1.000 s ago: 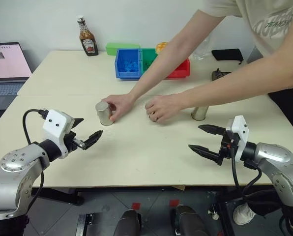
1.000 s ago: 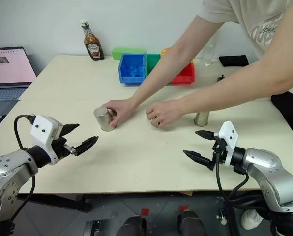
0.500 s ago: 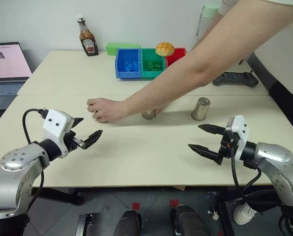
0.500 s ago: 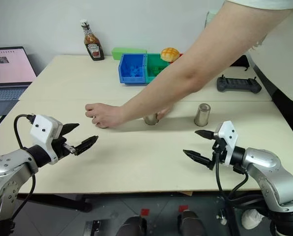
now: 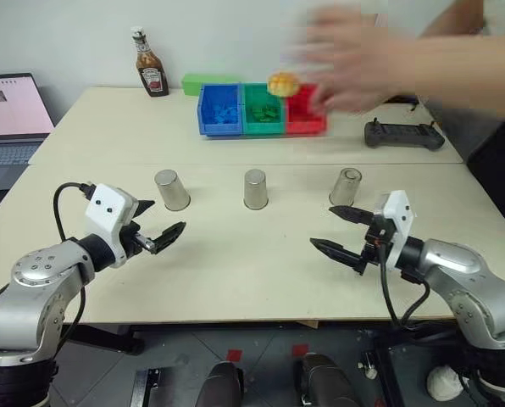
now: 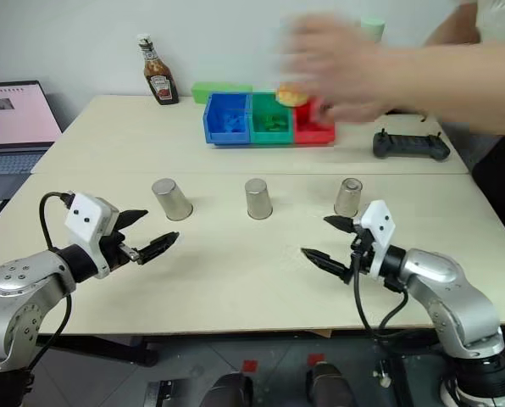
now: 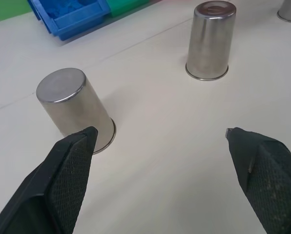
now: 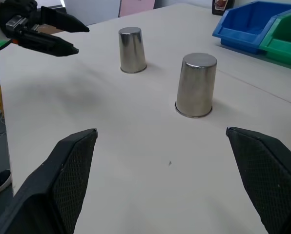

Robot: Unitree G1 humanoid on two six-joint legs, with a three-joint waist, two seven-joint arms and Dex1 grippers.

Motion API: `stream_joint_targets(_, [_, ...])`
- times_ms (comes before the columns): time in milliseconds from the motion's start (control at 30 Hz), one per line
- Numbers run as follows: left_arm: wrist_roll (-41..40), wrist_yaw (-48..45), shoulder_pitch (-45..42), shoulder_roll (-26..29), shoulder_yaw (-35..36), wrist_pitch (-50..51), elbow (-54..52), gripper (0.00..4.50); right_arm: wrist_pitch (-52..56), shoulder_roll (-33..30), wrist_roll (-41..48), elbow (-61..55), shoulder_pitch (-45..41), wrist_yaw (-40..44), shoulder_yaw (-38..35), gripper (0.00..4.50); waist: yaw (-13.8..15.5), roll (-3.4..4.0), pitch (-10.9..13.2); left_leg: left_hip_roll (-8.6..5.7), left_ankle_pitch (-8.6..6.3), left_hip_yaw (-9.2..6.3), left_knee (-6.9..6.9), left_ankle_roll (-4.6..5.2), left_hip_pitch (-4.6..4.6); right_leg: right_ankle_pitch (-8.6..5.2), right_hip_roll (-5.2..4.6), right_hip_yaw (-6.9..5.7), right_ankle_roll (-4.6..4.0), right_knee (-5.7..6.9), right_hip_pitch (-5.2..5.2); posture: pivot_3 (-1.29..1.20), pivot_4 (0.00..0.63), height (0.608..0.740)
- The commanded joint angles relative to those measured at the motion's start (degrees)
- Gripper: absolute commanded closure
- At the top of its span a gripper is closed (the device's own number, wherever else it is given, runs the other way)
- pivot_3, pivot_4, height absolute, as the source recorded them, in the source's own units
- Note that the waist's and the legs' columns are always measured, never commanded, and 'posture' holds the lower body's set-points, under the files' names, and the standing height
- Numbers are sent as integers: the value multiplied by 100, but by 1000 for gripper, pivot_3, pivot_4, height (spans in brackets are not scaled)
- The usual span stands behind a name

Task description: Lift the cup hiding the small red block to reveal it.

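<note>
3 silver cups stand upside down in a row across the mid surface, well apart: left cup (image 5: 171, 189), middle cup (image 5: 255, 188), right cup (image 5: 346, 186). Red block isn't visible; can't tell which cup covers it. Left end effector (image 5: 162, 225) spread, empty, near the front-left edge, just short of left cup. Right end effector (image 5: 335, 230) spread wide, empty, nr front-right edge, short of right cup. Person's blurred hand (image 5: 346, 58) above the bins (image 5: 261, 110) at the back edge.
</note>
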Motion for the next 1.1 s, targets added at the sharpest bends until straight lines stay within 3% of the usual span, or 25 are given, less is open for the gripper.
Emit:
stream_joint_targets(33, [-136, -173, 5, 174, 192, 40, -193, 32, -225, 454, -632, 352, -544, -609, 412, 0, -10, 0, 0, 0, 0, 0, 0, 0, 0, 0, 0, 0, 0, 0, 0, 0, 150, 740])
stream_joint_targets(233, [-385, -407, 9, 307, 382, 146, -231, 32, -91, 1235, -1444, 1609, -1608, -1172, 1078, 0, -20, 0, 0, 2, 0, 5, -2, 0, 2, 5, 3, -1, -9, 3, -6, 0, 150, 740])
stream_joint_targets(533, [-959, -940, 123, 654, 268, 641, -674, 32, -643, 2494, -1938, 4346, -3212, -1670, 963, 0, -16, 0, 0, 0, 0, 8, -6, -1, -4, 6, 0, 0, -11, 1, -13, 0, 150, 740])
stream_joint_targets(1100, [-917, -765, 121, 658, 291, 711, -730, 32, -2388, 3415, -2154, 8104, -4777, -1515, 345, 0, -121, 2, 1, 1, 0, 9, -11, 0, -4, 9, 0, 0, -15, 3, -16, 0, 150, 740])
